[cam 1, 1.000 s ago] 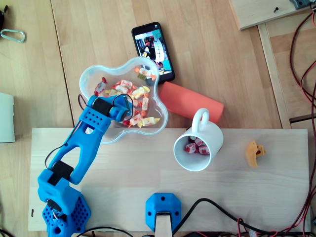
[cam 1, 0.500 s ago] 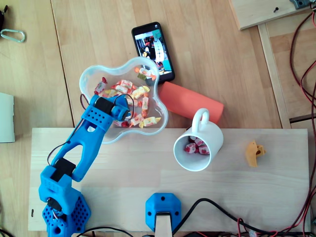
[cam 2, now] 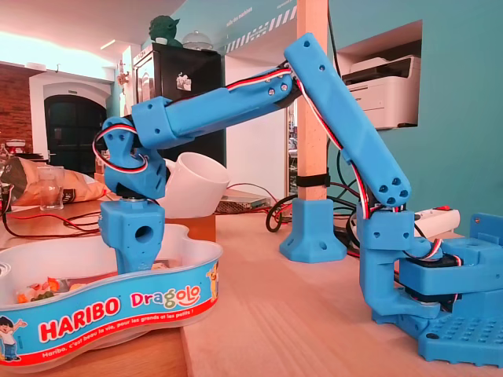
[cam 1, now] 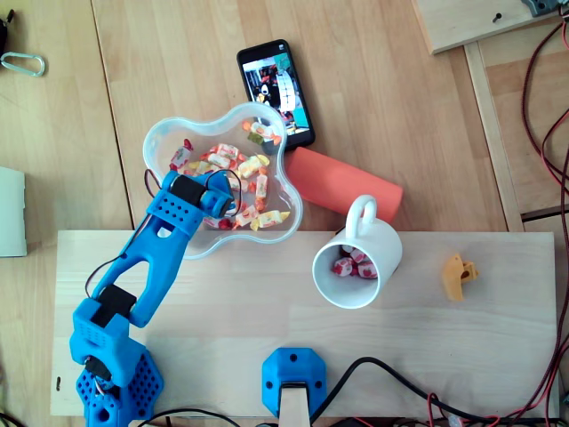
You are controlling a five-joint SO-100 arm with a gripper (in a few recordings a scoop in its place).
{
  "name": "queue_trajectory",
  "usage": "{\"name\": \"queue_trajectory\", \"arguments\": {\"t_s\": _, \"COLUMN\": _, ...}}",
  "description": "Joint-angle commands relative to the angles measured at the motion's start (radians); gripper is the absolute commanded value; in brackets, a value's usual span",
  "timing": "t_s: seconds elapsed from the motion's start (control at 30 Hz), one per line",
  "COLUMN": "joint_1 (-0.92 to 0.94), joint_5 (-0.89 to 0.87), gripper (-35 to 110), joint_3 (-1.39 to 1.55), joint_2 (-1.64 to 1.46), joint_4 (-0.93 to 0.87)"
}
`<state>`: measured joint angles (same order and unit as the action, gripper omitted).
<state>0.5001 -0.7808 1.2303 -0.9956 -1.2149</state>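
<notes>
Reaching down into the clear, wavy-rimmed plastic bowl [cam 1: 156, 147], the blue two-finger gripper [cam 1: 228, 206] has its tips among the wrapped sweets [cam 1: 254, 178]. In the fixed view the bowl's printed wall [cam 2: 118, 310] hides the fingers, so whether they are parted or closed on a sweet cannot be told.

Handling, as judged: each sweet is light, small and firm inside, with a crinkly, slippery wrapper. A grip across the body should hold better than one on the twisted ends. The bowl looks thin and light, and liable to slide if pushed.

Clearance: the bowl overhangs the far edge of the pale wooden board [cam 1: 267, 329]. The white ceramic mug [cam 1: 388, 245] stands just to the right, with hardly any board between them. The orange cylinder [cam 1: 342, 182] lies just beside the bowl.
</notes>
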Motion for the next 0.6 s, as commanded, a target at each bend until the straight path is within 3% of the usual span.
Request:
{"name": "queue_trajectory", "arguments": {"t_s": 0.0, "joint_1": 0.015, "joint_5": -0.021, "gripper": -3, "joint_3": -0.025, "joint_2": -0.025, "joint_4": -0.020}}
{"name": "queue_trajectory", "arguments": {"t_s": 0.57, "joint_1": 0.066, "joint_5": -0.008, "gripper": -3, "joint_3": -0.179, "joint_2": -0.034, "joint_4": -0.020}}
